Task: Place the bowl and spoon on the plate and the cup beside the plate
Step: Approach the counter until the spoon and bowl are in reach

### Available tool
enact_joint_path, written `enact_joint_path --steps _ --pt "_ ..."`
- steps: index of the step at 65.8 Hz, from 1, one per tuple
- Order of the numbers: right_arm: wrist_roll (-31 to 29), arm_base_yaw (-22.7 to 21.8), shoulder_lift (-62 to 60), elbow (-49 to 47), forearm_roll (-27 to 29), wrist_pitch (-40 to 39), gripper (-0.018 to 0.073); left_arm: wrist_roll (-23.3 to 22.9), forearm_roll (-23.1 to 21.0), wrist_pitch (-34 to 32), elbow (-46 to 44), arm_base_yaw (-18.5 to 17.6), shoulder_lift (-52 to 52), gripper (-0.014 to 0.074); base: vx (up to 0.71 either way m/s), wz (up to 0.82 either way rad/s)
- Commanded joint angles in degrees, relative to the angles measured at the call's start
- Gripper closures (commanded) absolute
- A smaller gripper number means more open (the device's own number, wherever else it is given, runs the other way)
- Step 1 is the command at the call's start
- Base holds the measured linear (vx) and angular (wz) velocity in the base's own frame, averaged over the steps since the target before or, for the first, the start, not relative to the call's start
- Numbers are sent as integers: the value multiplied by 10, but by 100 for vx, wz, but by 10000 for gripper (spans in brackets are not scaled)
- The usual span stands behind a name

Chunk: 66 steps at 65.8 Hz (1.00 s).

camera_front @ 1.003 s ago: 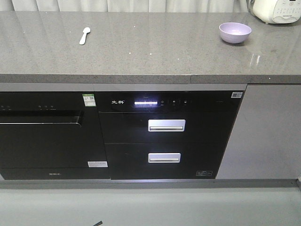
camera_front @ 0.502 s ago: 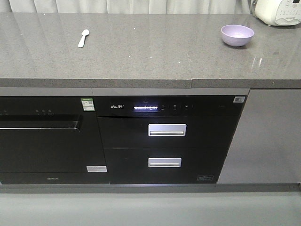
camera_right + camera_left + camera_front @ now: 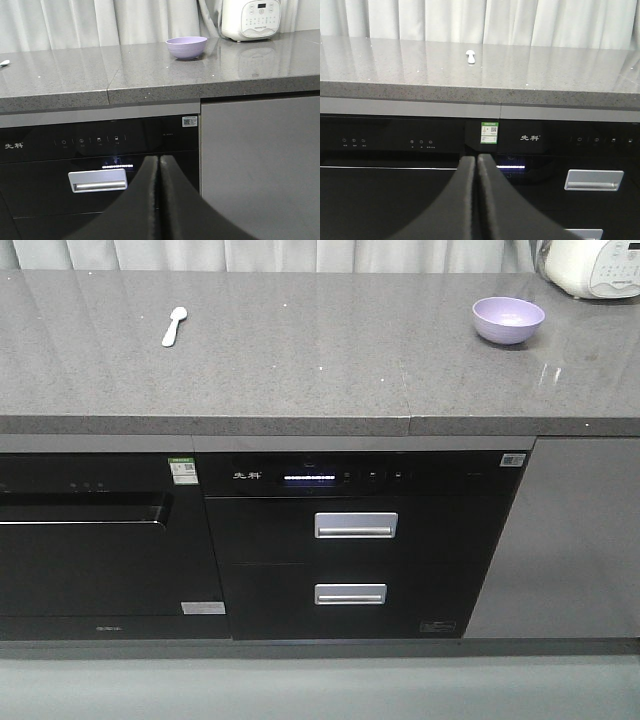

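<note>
Exterior front-facing: one spoon [image 3: 175, 325], one bowl [image 3: 508, 319], well apart on countertop [image 3: 300, 360].

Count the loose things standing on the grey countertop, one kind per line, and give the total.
Spoon, pale white: 1
Bowl, lavender: 1
White kitchen appliance at the far right corner: 1
Total: 3

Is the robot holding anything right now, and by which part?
Nothing. The left gripper and right gripper are shut and empty; spoon and bowl sit on the counter.
</note>
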Motion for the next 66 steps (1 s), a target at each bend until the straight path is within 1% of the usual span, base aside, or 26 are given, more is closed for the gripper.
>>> enact_joint_path --steps 1,66 --pt "-1 0 -8 9 -6 -41 564 -6 0 -40 17 0 -10 602 5 0" --pt "-1 0 -8 9 -6 -41 564 -6 0 -40 17 0 -10 602 4 0"
